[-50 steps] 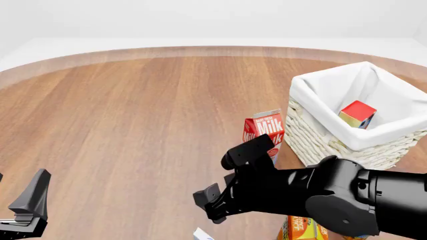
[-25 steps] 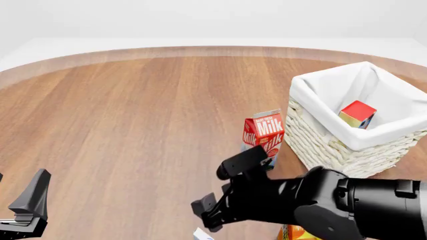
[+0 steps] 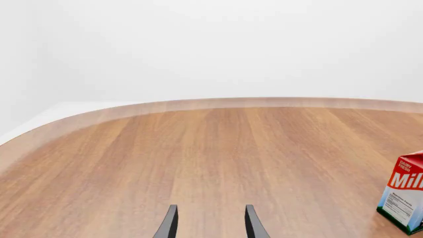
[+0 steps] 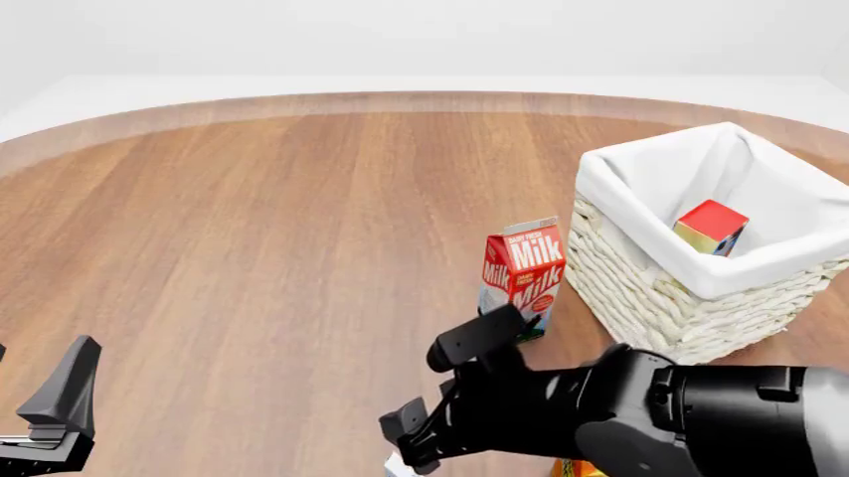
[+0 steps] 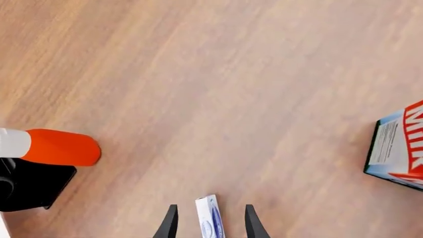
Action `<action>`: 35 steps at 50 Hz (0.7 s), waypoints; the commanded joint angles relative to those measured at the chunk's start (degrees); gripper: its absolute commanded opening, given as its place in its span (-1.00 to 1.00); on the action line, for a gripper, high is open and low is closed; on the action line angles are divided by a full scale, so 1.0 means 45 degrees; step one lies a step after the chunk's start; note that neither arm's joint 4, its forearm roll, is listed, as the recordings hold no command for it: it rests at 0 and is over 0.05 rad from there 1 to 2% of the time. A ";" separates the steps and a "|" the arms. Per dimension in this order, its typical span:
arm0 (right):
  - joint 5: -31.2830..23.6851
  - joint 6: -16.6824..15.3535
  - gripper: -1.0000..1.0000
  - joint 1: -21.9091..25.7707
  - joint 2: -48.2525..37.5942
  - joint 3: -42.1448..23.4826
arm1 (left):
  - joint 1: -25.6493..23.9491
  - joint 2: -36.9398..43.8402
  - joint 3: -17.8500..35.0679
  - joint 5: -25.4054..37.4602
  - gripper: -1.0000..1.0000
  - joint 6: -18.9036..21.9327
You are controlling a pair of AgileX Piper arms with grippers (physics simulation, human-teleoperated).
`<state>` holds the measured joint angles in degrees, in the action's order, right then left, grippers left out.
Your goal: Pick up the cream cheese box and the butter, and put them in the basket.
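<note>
The right gripper (image 5: 207, 223) hung low over the wooden counter (image 4: 265, 219) with its 2 fingers (image 5: 169, 224) spread apart and released, and the cream cheese box (image 5: 210, 218) stood on edge between them, touching neither as far as the right wrist view showed. In the front view only a white corner of that box (image 4: 396, 465) peeked out at the bottom edge, just under the right arm's black fingers (image 4: 412, 437). The butter (image 4: 710, 227) lay tilted inside the basket (image 4: 637, 273), resting against the white cloth liner (image 4: 637, 194) with its red top and yellow side showing. The basket sat at the right of the counter, and the red milk carton (image 4: 523, 274) stood upright just beside its left wall. The left gripper (image 3: 208, 223) hovered near the lower left corner of the front view, well apart from everything; its fingers (image 3: 168, 225) were parted and grasped nothing. An orange-tipped part (image 5: 61, 147) on a black body lay at the edge of the right wrist view.
</note>
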<state>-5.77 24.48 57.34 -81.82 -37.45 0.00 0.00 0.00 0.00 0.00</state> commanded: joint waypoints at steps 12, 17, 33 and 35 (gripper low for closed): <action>0.0523 0.0256 1.00 0.0130 -0.0566 0.0305 | 0.0000 0.0000 0.0000 0.0000 1.00 0.0000; 0.0611 0.0309 1.00 0.0172 -0.0646 0.0358 | 0.0000 0.0000 0.0000 0.0000 1.00 0.0000; 0.0937 0.0503 1.00 0.0290 -0.0875 0.0506 | 0.0000 0.0000 0.0000 0.0000 1.00 0.0000; 0.0956 0.0510 1.00 0.0310 -0.0914 0.0494 | 0.0000 0.0000 0.0000 0.0000 1.00 0.0000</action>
<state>-2.26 26.32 58.36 -85.17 -35.43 0.00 0.00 0.00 0.00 0.00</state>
